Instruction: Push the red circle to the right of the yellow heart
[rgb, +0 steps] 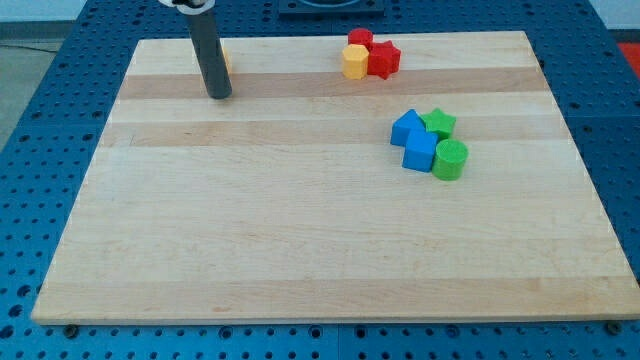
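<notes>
Near the top left corner of the light wooden board (300, 240), my tip (219, 95) rests on the surface, at the lower end of the straight dark grey rod (210, 55) that comes down from the top edge of the view. There are no jaws on this rod, so nothing can be spread or pressed together, and it pinches nothing. Just behind the rod, on its right side, a small piece of a yellow-orange block (227, 62) shows; the rod hides most of it, so I cannot tell its shape. Further right, close to the top edge of the board, three blocks touch each other: the small red round block (360, 38) at the back, a yellow block with flat sides (355, 62) in front of it, and a red star-shaped block (384, 59) on their right. My tip is well apart from this group, on its left. Toward the right edge, at about middle height, four more blocks sit together: two blue angular blocks (413, 140), a green star-shaped block (439, 122) and a green cylinder (450, 159).
</notes>
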